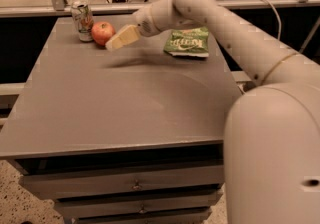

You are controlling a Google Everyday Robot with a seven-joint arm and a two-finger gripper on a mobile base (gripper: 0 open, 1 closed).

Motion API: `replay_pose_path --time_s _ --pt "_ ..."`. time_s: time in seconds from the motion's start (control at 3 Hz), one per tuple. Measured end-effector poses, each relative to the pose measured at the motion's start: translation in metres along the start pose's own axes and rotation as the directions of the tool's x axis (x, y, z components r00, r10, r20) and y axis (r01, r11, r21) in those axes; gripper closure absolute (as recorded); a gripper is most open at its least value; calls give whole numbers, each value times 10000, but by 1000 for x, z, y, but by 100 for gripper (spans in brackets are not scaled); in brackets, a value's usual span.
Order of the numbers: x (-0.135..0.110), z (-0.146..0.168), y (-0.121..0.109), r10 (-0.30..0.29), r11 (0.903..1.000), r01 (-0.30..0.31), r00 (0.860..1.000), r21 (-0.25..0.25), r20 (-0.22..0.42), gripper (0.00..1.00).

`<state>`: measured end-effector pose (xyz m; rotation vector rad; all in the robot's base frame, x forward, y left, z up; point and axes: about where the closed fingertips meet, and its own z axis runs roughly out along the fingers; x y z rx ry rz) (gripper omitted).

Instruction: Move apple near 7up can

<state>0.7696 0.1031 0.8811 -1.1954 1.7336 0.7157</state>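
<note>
Grey surface [125, 113] is carrying the apple [102, 32] just beside the can [82, 20]. The gripper [120, 38] is hovering at the apple's right, and I cannot tell its opening. The apple is looking firm, smooth and prone to rolling, so gripping across its widest middle seems best.
</note>
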Motion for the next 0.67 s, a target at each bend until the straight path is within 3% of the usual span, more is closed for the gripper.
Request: replay_pose_path --time_s 0.33,0.67 --pt "-2 -74 -3 -549 9970 486 9928 607 1066 0" --pt "14 -110 -16 -736 9921 615 9911 1091 1111 0"
